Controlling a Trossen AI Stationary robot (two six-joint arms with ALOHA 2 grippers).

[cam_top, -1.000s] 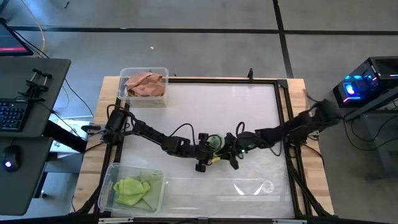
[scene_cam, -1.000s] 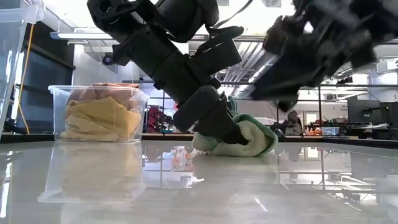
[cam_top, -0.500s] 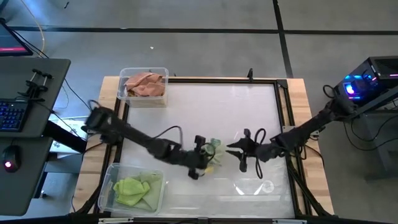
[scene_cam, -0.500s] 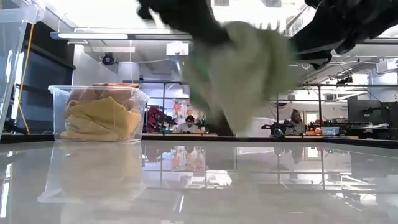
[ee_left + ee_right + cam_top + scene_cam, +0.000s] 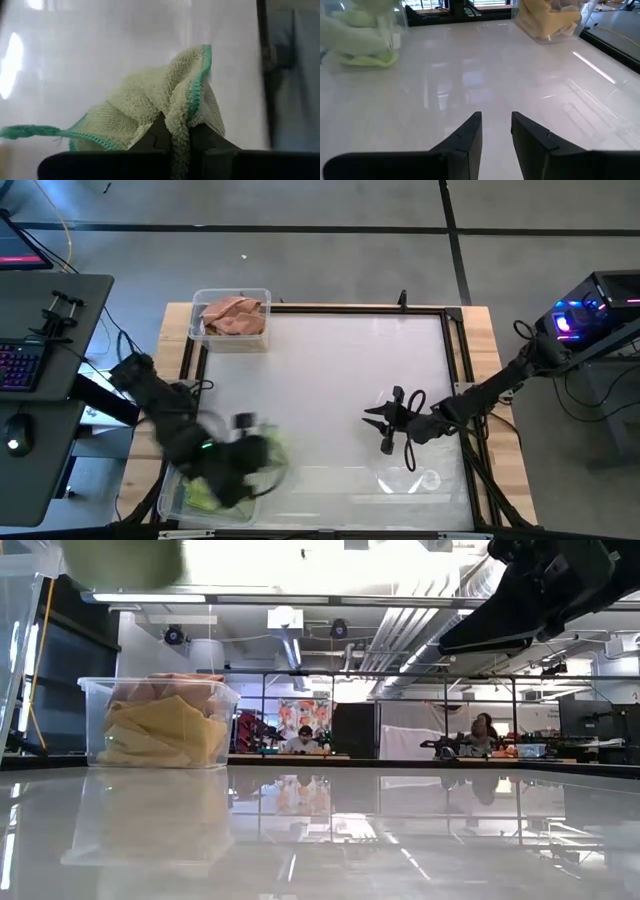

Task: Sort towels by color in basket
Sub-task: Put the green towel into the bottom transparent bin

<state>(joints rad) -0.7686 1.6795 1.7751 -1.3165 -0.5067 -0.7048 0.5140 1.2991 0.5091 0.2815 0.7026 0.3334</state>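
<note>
High view | left tool carried pale green towel over near bin

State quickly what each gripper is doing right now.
Left gripper: shut on the pale green towel, above the near bin.
Right gripper: open, holding nothing, above the table.

left gripper motion-blurred over near bin — its pale green towel showing at right

L gripper w/ green towel over near bin; R gripper mid-table
</note>
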